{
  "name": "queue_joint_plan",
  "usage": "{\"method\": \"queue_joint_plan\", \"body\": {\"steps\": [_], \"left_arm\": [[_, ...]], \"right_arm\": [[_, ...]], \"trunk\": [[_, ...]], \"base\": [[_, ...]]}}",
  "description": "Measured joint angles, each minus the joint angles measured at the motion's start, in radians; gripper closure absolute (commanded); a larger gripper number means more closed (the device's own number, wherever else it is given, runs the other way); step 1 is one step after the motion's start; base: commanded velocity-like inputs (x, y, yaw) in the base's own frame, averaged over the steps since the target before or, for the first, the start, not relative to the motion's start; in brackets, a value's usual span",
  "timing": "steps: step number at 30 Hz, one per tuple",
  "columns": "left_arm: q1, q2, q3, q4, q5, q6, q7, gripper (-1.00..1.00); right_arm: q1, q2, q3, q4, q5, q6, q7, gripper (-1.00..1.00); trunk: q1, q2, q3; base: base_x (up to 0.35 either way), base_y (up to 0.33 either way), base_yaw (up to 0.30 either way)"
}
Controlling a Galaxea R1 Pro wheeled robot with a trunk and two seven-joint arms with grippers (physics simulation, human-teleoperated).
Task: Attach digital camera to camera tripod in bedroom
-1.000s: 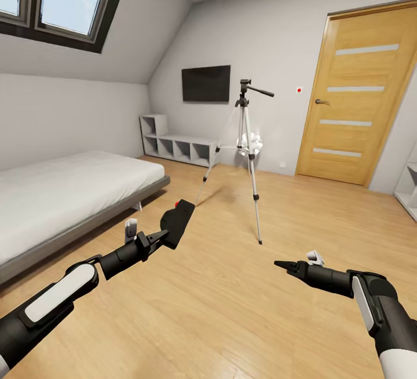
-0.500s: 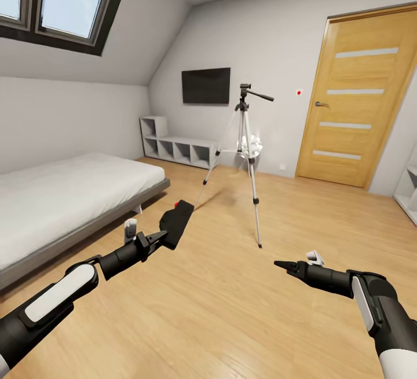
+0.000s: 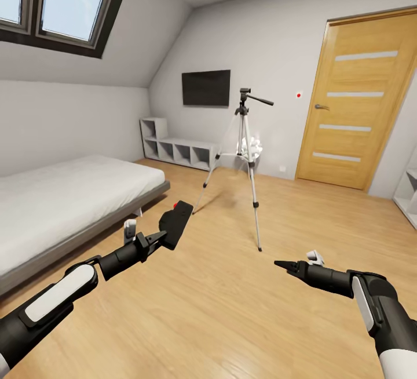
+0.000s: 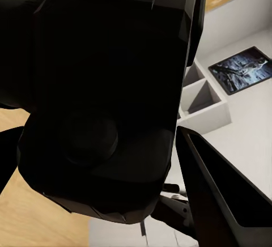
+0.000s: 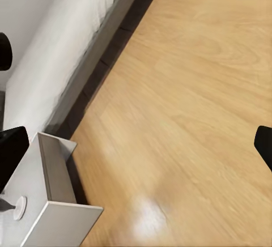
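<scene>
My left gripper (image 3: pixel 163 234) is shut on the digital camera (image 3: pixel 177 223), a small black box with a red button on its upper corner, held over the wood floor. In the left wrist view the camera's dark body (image 4: pixel 107 88) looms between the fingers (image 4: pixel 226 201). The camera tripod (image 3: pixel 245 96) stands ahead, past the held camera, on silver legs, with its black pan head and handle on top. My right gripper (image 3: pixel 282 264) hovers low at the right, open and holding nothing, well short of the tripod.
A grey-framed white bed (image 3: pixel 69 193) lies along the left. Low grey cubby shelves (image 3: pixel 179 148) and a wall TV (image 3: pixel 205 87) are behind the tripod. A wooden door (image 3: pixel 359 101) is shut at the right, with a white shelf (image 3: pixel 408 190) at the edge. Wood floor (image 3: pixel 231 303) lies between me and the tripod.
The whole picture has shifted slightly, and the tripod and far wall look a little smaller and lower, so the camera has moved. Both arms hold the same pose, the left still gripping the camera.
</scene>
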Motion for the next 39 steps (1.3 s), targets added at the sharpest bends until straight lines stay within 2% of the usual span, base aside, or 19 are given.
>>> {"method": "queue_joint_plan", "body": {"steps": [39], "left_arm": [[0.0,-0.001,0.0,0.002,0.0,0.0,0.002,1.0]], "right_arm": [[0.0,0.0,0.002,0.0,0.0,-0.001,0.009,-1.0]], "trunk": [[-0.15,0.273,0.122]], "base": [[0.0,0.0,0.0]]}}
